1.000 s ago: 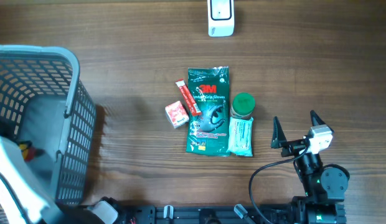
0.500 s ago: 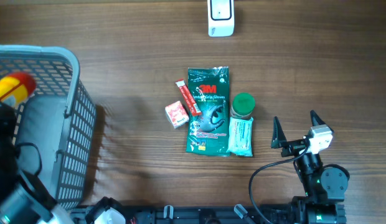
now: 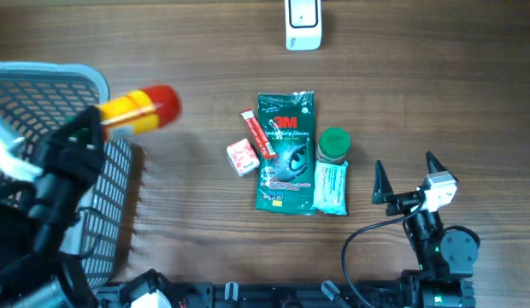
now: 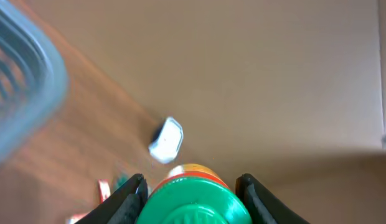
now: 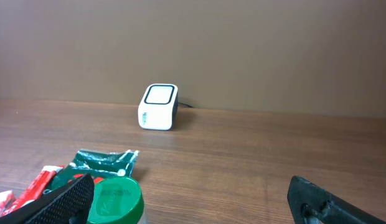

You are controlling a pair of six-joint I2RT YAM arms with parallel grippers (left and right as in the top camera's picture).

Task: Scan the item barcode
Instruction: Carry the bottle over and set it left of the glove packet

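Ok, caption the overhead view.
Left gripper holds a yellow-and-red cylindrical bottle over the edge of the grey plastic basket; right gripper sits open.

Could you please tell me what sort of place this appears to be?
Probably a mock shop checkout on a wooden table: a white barcode scanner, a grey plastic shopping basket, and small packaged goods such as a 3M gloves pack.

Over the basket rim, left claw around red-and-yellow bottle.
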